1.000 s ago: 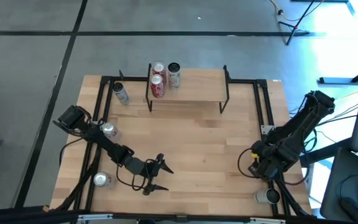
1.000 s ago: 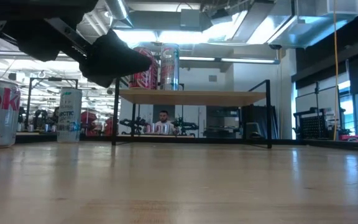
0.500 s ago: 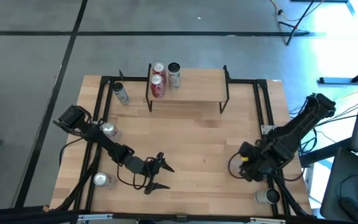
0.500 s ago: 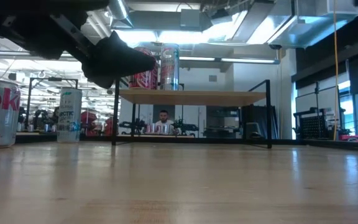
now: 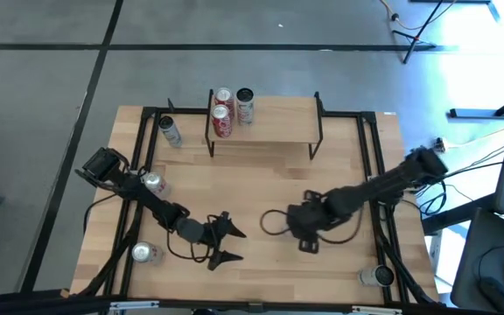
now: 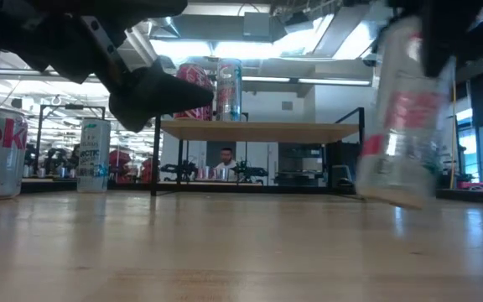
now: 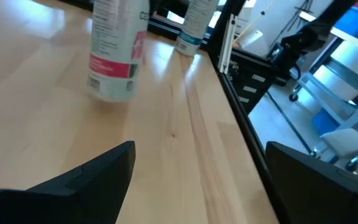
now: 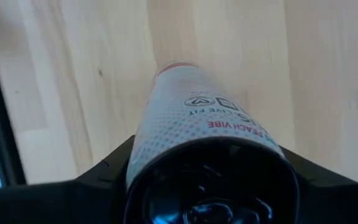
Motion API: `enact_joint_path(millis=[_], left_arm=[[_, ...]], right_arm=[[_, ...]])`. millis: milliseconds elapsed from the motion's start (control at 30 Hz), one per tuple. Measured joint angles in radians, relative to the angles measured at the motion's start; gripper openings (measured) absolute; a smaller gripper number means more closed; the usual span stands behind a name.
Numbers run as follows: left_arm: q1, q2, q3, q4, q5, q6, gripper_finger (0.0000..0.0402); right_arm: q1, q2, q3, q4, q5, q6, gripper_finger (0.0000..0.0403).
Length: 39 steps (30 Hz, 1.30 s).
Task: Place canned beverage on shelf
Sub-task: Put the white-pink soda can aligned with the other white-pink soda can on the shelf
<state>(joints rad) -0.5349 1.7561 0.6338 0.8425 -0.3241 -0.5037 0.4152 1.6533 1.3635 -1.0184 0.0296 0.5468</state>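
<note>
A tall white can with pink-red lettering (image 8: 197, 118) sits clamped between the two fingers of the right gripper (image 5: 307, 229), held clear of the wooden tabletop (image 5: 269, 175) near the table's middle, in front of the shelf. From table height the same can (image 6: 402, 117) hangs tilted, its base just above the boards; the left wrist camera shows it (image 7: 114, 50) the same way, with another can (image 7: 195, 28) standing beyond it by the black edge frame. The shelf (image 5: 278, 122), a light plank on a thin black frame, stands at the table's far edge, carrying two red cans (image 5: 221, 115) and a silver, dark-topped can (image 5: 245, 105) at its left end. The left gripper (image 5: 226, 243) hovers over the near-left part of the table, jaws spread wide and holding nothing. Loose cans dot the surroundings: one left of the shelf (image 5: 170, 130), one by the left arm (image 5: 154, 183), one at the near-left corner (image 5: 142, 253) and one at the near-right corner (image 5: 377, 276).
</note>
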Motion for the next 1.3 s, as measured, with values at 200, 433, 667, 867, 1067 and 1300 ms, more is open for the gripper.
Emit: enact_joint_path(millis=[200,433,667,867,1067,1300], left_arm=[[-0.014,0.000,0.000,-0.004,-0.027,0.000,0.0354],[-0.024,0.000,0.000,-0.004,-0.032,0.014,0.0354],[-0.024,0.000,0.000,-0.004,-0.032,0.039,0.0354],[-0.022,0.000,0.000,-0.003,-0.034,0.043,0.0354],[-0.020,0.000,0.000,-0.003,-0.034,0.044,0.0354],[-0.020,0.000,0.000,-0.007,-0.034,0.045,0.0354]], right_arm=[[-0.044,0.150,0.185,-0.091,-0.021,-0.136,0.0224],[-0.071,0.224,0.242,-0.121,-0.040,-0.167,0.0224],[-0.070,0.229,0.242,-0.096,-0.030,-0.167,0.0305],[-0.069,0.229,0.240,-0.114,-0.038,-0.171,0.0375],[-0.050,0.204,0.239,-0.210,-0.064,-0.112,0.0322],[0.156,0.043,0.046,-0.090,0.363,0.077,0.0299]])
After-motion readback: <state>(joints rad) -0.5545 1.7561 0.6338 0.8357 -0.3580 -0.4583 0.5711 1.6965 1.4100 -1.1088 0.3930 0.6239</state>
